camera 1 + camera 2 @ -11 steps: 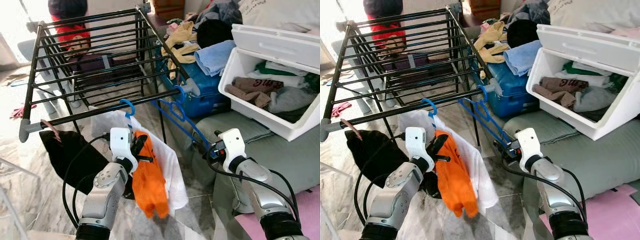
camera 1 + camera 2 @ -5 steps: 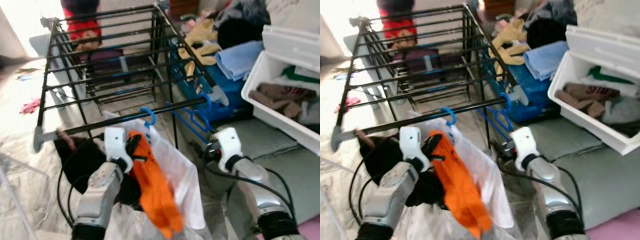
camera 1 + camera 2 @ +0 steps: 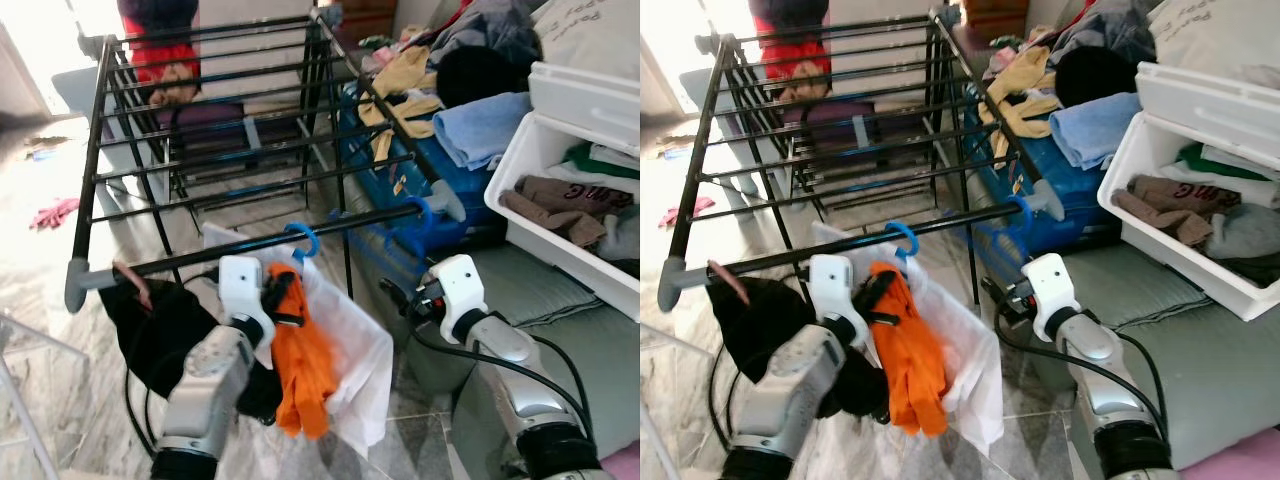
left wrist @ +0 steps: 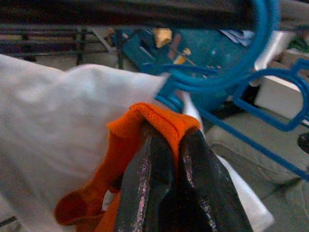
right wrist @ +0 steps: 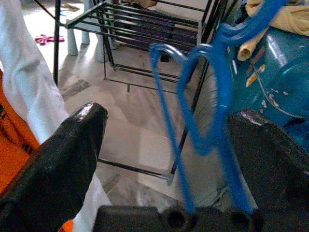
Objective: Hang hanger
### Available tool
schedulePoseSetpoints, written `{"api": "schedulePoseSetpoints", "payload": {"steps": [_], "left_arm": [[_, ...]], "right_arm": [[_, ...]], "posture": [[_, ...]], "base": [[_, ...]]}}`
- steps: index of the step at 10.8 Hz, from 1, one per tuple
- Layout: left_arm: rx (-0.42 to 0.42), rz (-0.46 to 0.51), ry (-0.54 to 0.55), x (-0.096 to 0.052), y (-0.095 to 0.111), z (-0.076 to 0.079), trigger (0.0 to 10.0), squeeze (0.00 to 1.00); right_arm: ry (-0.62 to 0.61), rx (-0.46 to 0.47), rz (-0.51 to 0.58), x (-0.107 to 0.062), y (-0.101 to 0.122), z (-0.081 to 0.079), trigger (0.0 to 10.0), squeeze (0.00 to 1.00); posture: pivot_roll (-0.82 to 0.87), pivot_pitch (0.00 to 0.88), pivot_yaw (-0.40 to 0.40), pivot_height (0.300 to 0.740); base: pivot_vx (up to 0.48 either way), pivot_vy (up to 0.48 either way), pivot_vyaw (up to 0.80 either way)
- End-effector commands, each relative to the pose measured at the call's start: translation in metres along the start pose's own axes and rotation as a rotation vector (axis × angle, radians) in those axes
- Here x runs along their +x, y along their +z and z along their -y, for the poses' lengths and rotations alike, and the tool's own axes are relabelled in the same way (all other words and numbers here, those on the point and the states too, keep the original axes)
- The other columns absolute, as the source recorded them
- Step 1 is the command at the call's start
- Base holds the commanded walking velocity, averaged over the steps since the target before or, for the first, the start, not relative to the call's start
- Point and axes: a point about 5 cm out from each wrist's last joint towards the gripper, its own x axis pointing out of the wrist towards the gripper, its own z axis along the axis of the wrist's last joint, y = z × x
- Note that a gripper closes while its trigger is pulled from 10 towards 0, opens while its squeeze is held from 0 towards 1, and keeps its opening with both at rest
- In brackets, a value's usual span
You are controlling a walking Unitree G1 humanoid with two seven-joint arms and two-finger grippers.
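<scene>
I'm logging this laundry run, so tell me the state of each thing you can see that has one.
Left gripper: shut on orange cloth.
Right gripper: open, empty blue hanger between its fingers.
Blue hanger with white garment: hooked on drying rack rail.
White bin: open, clothes inside.

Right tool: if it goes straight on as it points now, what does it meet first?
Probably the empty blue hanger hanging between the open fingers of the right tool, just ahead. Behind it are the rack's legs and floor; depth is unclear.
</scene>
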Motion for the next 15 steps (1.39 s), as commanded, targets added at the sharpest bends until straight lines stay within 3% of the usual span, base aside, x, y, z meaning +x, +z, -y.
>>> {"api": "schedulePoseSetpoints", "payload": {"steps": [1,4,6,8,9,10,15], "left_arm": [[0.013,0.013,-0.016,0.001,0.005,0.002,10.0,0.0],[0.013,-0.004,-0.012,0.0,0.004,0.002,10.0,0.0],[0.014,-0.016,-0.018,0.0,0.002,0.003,10.0,0.0],[0.017,-0.027,-0.019,0.0,0.001,0.003,10.0,0.0],[0.019,-0.029,-0.02,0.0,0.001,0.003,10.0,0.0],[0.02,-0.03,-0.018,0.0,0.001,0.003,10.0,0.0],[0.02,-0.04,-0.015,-0.001,-0.001,0.003,10.0,0.0]], "right_arm": [[-0.011,-0.018,0.01,-0.001,0.003,0.003,10.0,0.0],[-0.02,-0.045,0.018,-0.005,0.012,0.015,10.0,0.0],[-0.047,-0.065,-0.063,-0.012,0.002,0.039,10.0,0.0],[0.04,-0.063,-0.179,-0.015,-0.013,0.05,10.0,0.0],[0.069,-0.083,-0.199,-0.014,-0.017,0.051,3.9,0.0],[0.117,-0.064,-0.215,-0.011,-0.02,0.049,0.0,0.0],[0.233,-0.105,-0.212,-0.001,-0.015,0.043,0.0,0.0]], "posture": [[-0.17,0.0,0.063,0.74],[-0.17,0.0,0.063,0.74],[-0.17,0.0,0.064,0.74],[-0.17,0.0,0.067,0.74],[-0.17,0.0,0.065,0.74],[-0.17,0.0,0.064,0.74],[-0.17,0.0,0.058,0.74]], "base": [[0.0,0.0,0.0],[0.0,0.0,0.0],[0.0,0.0,0.0],[0.0,0.0,0.0],[0.0,0.0,0.0],[0.0,0.0,0.0],[0.0,0.0,0.0]]}}
